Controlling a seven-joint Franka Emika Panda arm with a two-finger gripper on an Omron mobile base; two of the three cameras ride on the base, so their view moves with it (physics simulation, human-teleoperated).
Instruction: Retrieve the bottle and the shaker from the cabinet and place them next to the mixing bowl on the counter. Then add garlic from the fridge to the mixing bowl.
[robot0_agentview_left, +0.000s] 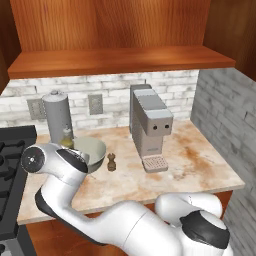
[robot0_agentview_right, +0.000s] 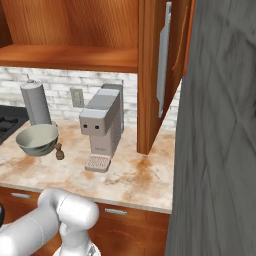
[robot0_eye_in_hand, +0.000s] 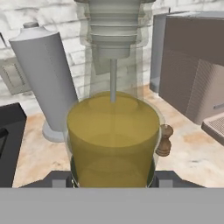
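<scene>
Hand view has the pincer (robot0_eye_in_hand: 113, 177) clamped on the bottle (robot0_eye_in_hand: 113, 131), held upright just beside the mixing bowl (robot0_agentview_left: 89, 151) over the worktop (robot0_agentview_left: 190, 165); lowered carelessly, it could clip the bowl's rim or topple the small shaker (robot0_agentview_left: 111, 161)

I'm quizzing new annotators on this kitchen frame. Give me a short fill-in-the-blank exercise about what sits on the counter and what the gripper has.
1. The gripper is shut on a clear bottle of ____ liquid.
2. The small brown shaker stands between the mixing bowl and the ____ machine.
3. Behind the bowl stands a tall grey ____.

Missing words: yellow; coffee; cylinder
</scene>
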